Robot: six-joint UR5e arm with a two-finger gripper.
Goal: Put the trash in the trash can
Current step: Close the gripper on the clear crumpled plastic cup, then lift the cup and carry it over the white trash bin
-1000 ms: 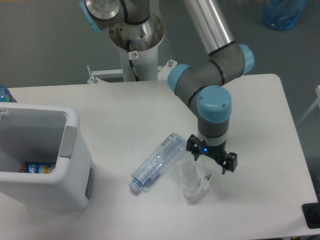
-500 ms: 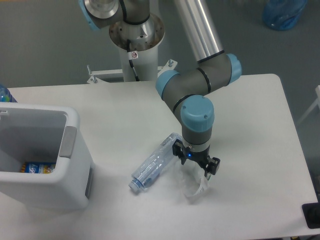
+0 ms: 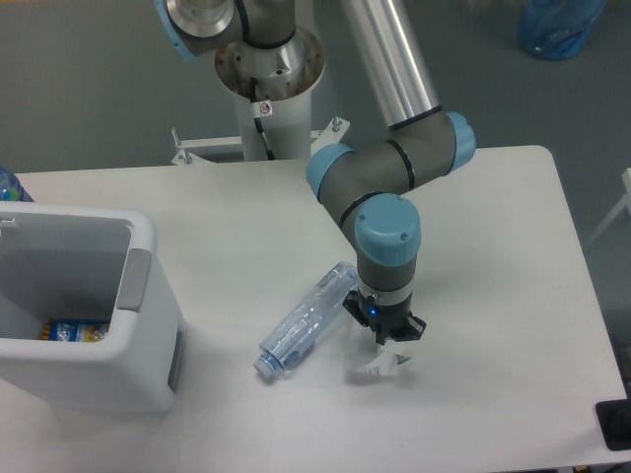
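Soft, even light falls from overhead — the white surface reads bright but not blown out, and the grey floor behind it stays dimmer. Shadows are faint and diffuse: a pale one lies under the arm and gripper, a darker one along the near side of the trash can. A long highlight runs down the metal arm tube. The picture is slightly soft and low in detail — the clear bottle shows only mild glints, and edges look a little smeared.
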